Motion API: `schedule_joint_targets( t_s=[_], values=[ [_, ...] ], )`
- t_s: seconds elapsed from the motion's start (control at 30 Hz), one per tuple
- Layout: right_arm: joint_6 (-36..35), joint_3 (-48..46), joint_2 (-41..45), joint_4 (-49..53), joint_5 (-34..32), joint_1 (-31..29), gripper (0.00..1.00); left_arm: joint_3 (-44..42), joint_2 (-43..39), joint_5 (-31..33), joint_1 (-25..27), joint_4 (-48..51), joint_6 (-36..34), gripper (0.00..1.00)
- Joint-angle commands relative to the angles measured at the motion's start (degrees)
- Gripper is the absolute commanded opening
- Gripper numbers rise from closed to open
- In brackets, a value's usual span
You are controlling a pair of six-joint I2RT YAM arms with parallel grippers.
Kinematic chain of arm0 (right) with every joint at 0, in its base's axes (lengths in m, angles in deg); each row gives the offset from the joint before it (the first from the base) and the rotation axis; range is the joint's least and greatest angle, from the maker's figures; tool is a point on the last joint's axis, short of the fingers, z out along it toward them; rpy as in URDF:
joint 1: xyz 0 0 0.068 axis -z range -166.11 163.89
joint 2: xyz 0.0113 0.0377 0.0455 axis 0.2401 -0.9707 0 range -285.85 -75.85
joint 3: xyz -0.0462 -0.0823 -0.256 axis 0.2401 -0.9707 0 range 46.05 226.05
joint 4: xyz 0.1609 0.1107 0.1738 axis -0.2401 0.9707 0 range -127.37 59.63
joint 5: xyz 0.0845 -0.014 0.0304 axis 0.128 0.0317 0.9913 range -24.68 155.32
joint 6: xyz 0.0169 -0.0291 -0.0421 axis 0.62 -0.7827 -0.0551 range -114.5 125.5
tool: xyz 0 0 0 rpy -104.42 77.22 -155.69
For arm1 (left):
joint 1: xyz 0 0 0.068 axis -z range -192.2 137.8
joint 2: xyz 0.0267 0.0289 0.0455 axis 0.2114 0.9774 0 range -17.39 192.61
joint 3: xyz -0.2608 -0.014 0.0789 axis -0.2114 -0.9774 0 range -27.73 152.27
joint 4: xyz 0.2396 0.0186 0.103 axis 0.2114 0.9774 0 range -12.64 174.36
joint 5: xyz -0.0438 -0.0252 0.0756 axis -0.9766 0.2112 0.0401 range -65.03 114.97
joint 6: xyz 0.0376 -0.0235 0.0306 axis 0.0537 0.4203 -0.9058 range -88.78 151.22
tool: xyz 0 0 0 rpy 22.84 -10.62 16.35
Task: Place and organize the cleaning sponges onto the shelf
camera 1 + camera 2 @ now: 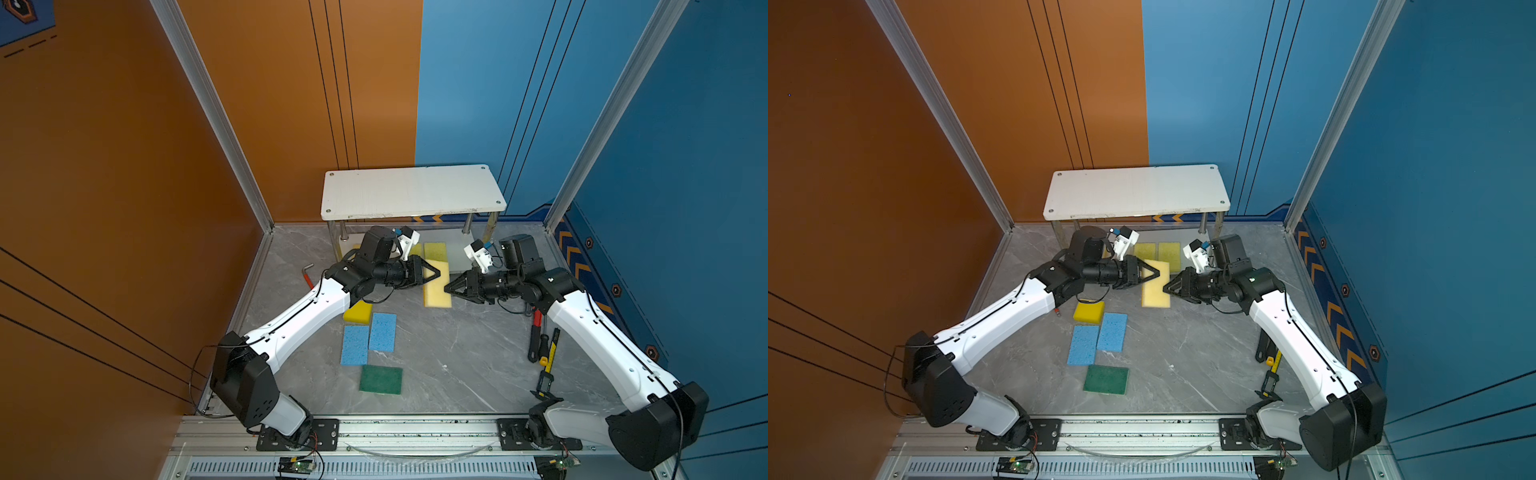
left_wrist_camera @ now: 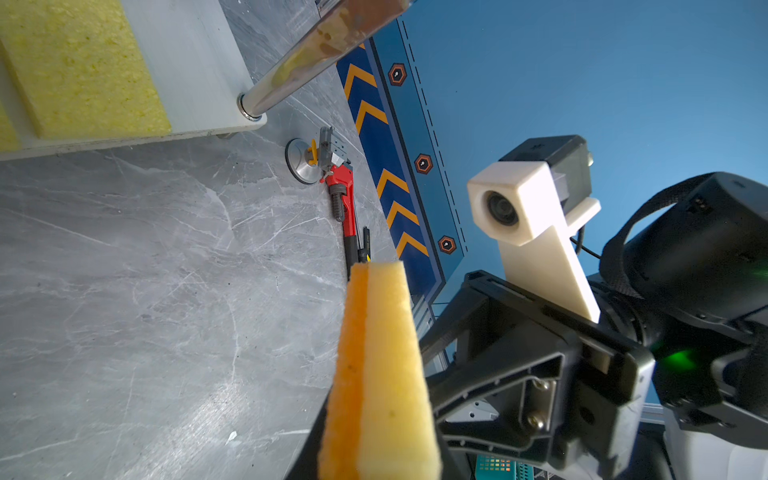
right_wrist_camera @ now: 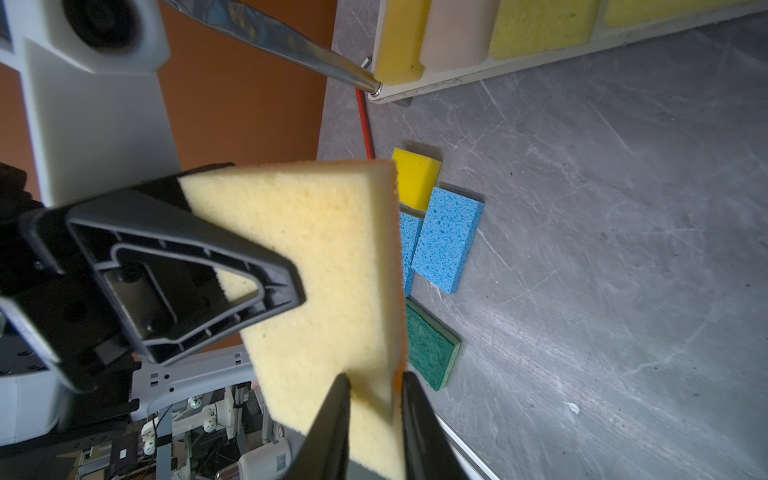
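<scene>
We judge that the step in hand is a handover of the tan sponge. It hangs in the air in front of the shelf, between the two grippers. The left gripper is clamped on it: in the right wrist view one of its jaws lies flat on the pale face. The right gripper has its jaws on both sides of the opposite edge, but we cannot tell if they press the sponge or only stand beside it.

To do this well, we want one change at a time. The gripper that gives should loosen only when the other one holds firmly, because the sponge is soft and will probably spring and turn a little. The free gripper should then draw back along its own line, so that its jaws do not drag the edge.

On the lower board of the shelf lie a bright yellow sponge, a cream-pink sponge, a pale yellow sponge and a second pale yellow sponge, side by side. A bare part shows at the end beside the chrome post. We think the tan sponge should go there, flat, passing low under the top board and clear of the post.
</scene>
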Motion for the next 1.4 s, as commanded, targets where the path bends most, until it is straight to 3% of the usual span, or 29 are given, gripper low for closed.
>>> schedule_joint_targets(
  t_s=[0.0,0.03,0.13,0.33,0.6,1.0,1.37],
  values=[
    [1.0,0.2,1.7,0.5,-0.8,2.4,0.57,-2.9,-0.4,1.7,-1.3,-6.0,4.8,0.22],
    [1.9,-0.5,2.7,0.2,-1.4,3.6,0.66,-4.4,-0.8,2.7,-1.8,-8.8,7.9,0.22],
    [7.5,-5.6,6.5,-5.7,-0.8,7.3,0.78,-9.9,-1.5,6.6,-2.8,-20.2,18.8,0.21],
    [20.4,-16.6,11.6,-21.8,0.8,6.9,0.82,-13.4,1.3,11.8,-2.1,-34.9,32.1,0.19],
    [23.9,-18.1,11.8,-28.2,-1.7,5.1,0.81,-11.2,4.6,12.6,-0.4,-38.6,35.2,0.19],
    [29.1,-18.0,8.2,-37.5,-7.3,3.8,0.69,-13.0,5.8,13.2,1.8,-43.6,37.7,0.19],
    [30.6,-17.3,6.4,-40.3,-9.8,1.9,0.44,-14.0,6.2,13.1,2.3,-44.9,38.0,0.19]
  ],
)
